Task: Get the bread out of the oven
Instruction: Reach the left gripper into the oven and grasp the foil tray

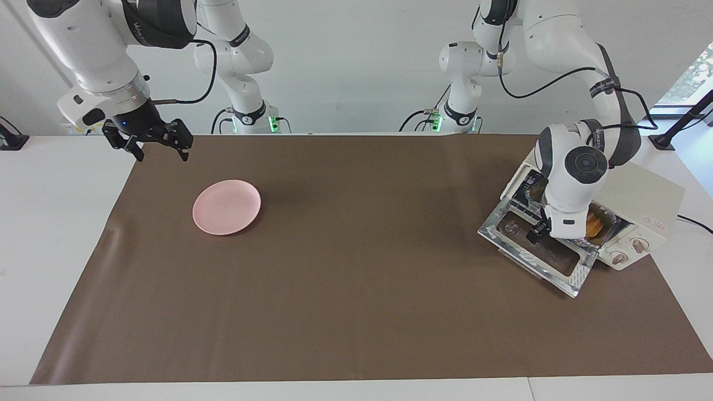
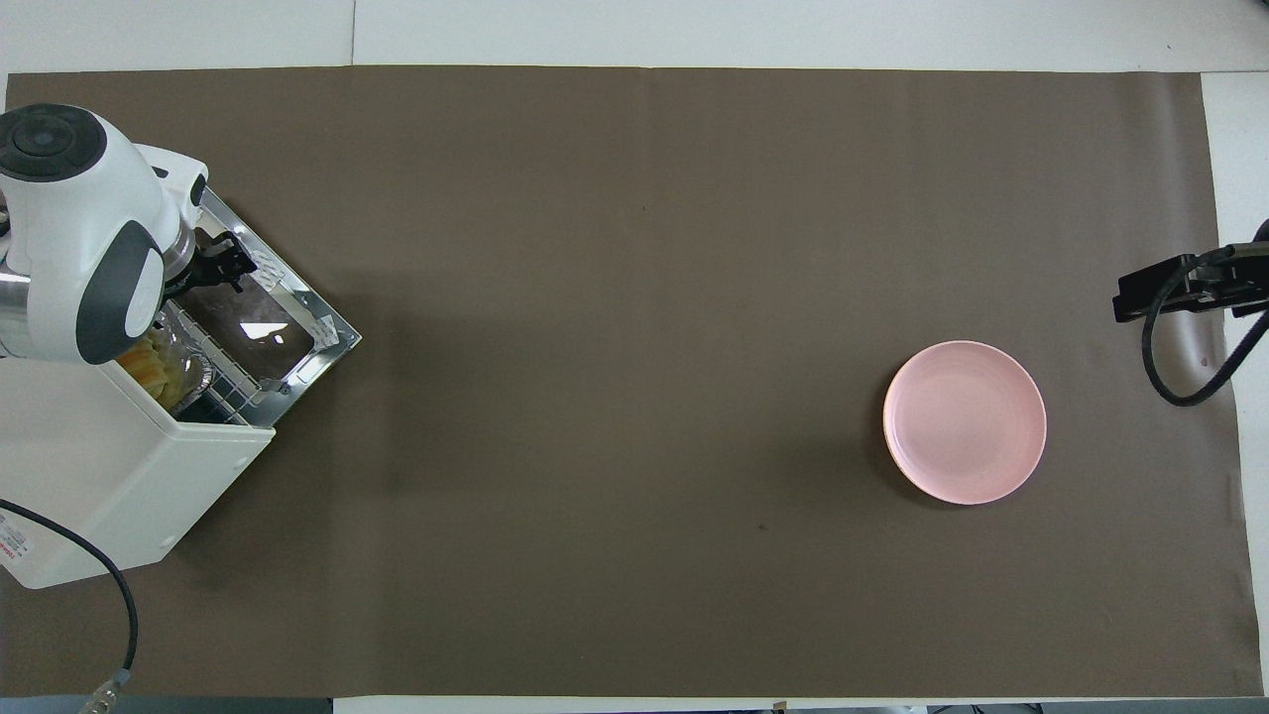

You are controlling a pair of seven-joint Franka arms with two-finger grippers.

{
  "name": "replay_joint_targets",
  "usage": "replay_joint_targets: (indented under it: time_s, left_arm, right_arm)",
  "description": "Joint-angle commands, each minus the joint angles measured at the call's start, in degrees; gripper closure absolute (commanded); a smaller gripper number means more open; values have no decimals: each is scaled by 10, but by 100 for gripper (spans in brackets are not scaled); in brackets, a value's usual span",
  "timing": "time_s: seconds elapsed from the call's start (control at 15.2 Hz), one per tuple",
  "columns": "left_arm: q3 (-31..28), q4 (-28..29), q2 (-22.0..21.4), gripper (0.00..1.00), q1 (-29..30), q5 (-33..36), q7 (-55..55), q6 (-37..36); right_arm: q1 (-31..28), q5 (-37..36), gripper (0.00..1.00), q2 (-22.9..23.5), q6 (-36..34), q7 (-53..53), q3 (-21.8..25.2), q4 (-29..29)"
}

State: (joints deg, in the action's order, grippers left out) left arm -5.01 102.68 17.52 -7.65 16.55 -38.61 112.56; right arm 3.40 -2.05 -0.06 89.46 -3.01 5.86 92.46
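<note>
We have the left gripper (image 1: 539, 234) poised over the lowered glass door (image 1: 537, 253) of the cream-white boxy toaster oven (image 1: 646, 206), which sits at the left arm's end of the table. The small golden-yellow ridged bread (image 1: 595, 225) lies inside the oven's mouth in a crinkled silver foil tray (image 2: 188, 372) on the wire rack — deeper into the cavity than our gripper, so the coming move looks like a reach inward from the door. Its long axis seems to run along the oven's mouth, though our wrist hides much of it. Whether the left fingers are apart or closing we cannot tell. The left arm is plainly the nearer one. Our right gripper (image 1: 157, 146) waits, fingers apart and empty, above the table edge near the round pink plate (image 1: 226, 206), which holds nothing.
</note>
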Motion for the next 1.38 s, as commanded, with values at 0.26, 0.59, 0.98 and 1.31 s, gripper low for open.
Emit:
replay_joint_targets:
  time_s: [0.26,0.59,0.98,1.31]
  left_arm:
    - [3,45,-31,36,4,13,-11,8]
    - [3,45,-31,68,6,13,-9,8]
    - [3,45,-32,100,3,14,11,7]
    - [10,7,-20,100,-7,10,13,16]
  right_arm:
    - [-4,11,0,-7,-8,-16,0,4]
    - [-4,11,0,-7,-8,-16,0,4]
    - [-4,11,0,-7,-8,-16,0,4]
    - [-4,11,0,-7,-8,-16,0,4]
